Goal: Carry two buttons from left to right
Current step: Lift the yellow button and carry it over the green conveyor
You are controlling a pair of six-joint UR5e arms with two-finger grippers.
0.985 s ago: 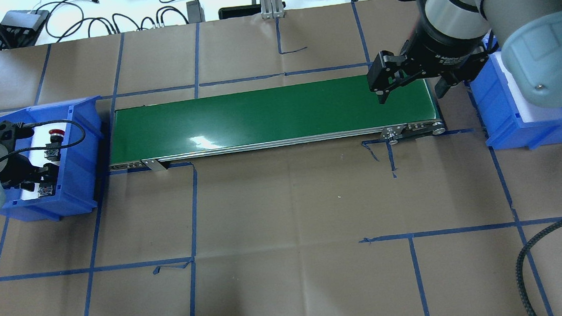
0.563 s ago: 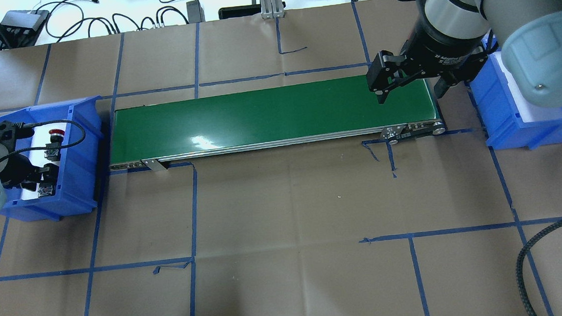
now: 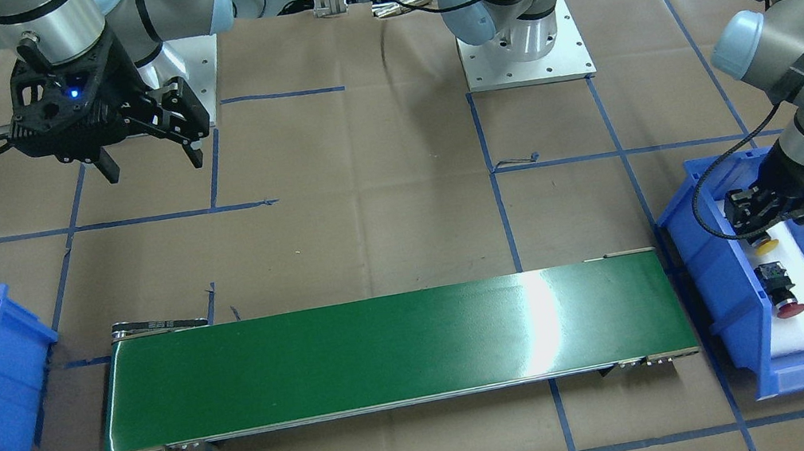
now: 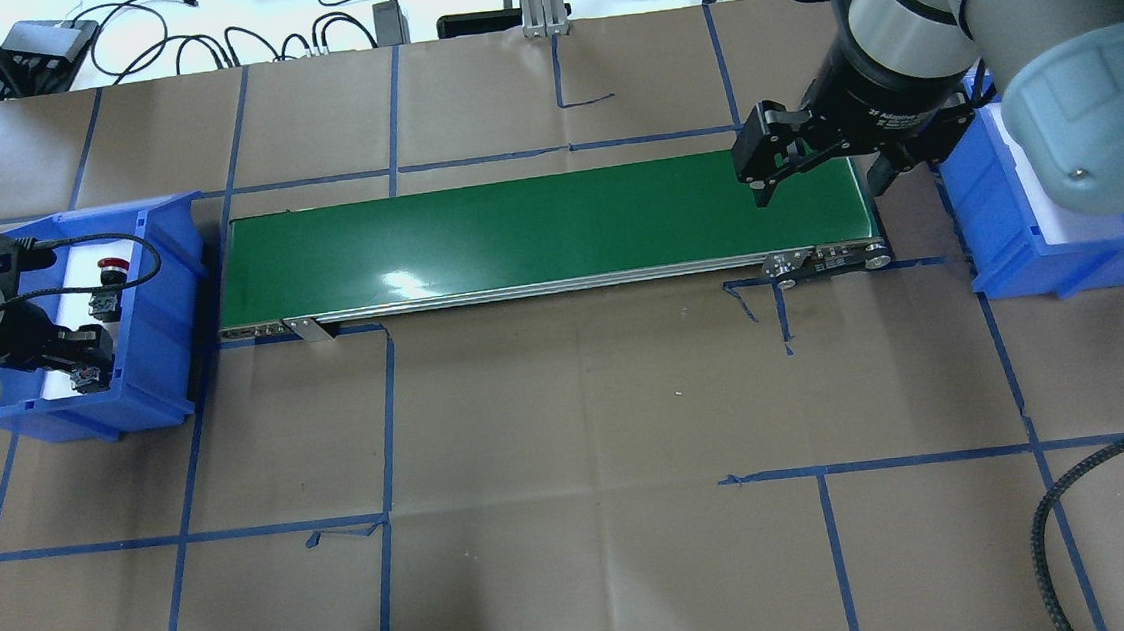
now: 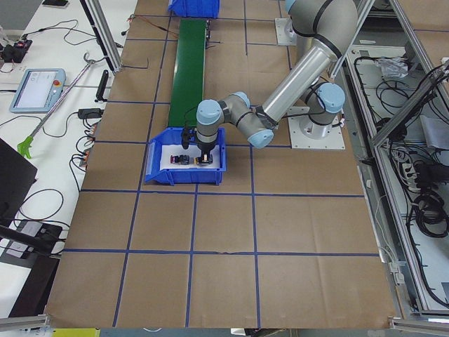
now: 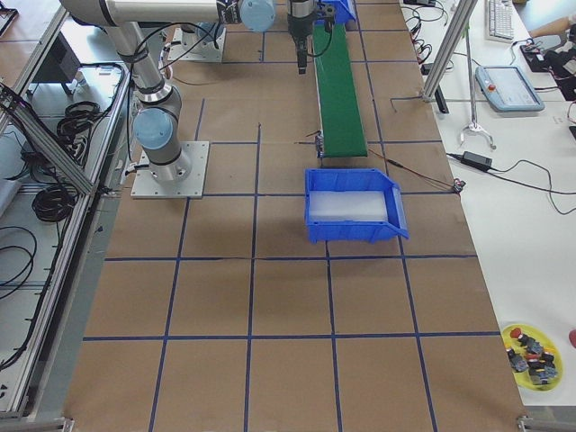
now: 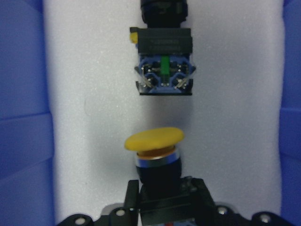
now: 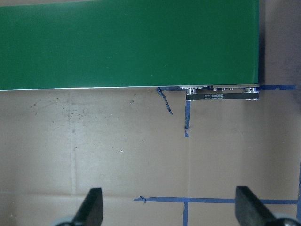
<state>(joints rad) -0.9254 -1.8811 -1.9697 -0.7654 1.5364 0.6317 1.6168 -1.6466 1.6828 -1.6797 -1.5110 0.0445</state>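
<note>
At the left end of the desk (image 4: 571, 425), the left bin (image 4: 161, 317) holds both buttons on a white foam pad (image 7: 235, 141). The yellow button (image 7: 154, 140) lies on its side at the near end. Its black blocky body sits between the jaws of the left gripper (image 7: 160, 195), which look clamped on it just behind the collar. I cannot tell whether it is clear of the foam.

That body is the sound place to hold. Its flat, rigid plastic sides should seat the pads squarely, while the smooth domed cap would likely slip or roll. The piece looks light and stiff rather than fragile, but it may pivot if pinched too near one end.

The red button (image 7: 163, 61) lies just beyond, apart from the yellow one, with its terminal end toward the gripper. The same hold across its flat faces, clear of the terminals, should serve.

Farther right, the right gripper (image 4: 820, 180) hovers over bare desk beside the right end of the green belt (image 4: 535, 227), its jaws wide apart and holding nothing. The right bin (image 4: 1008, 240) sits near that end.
</note>
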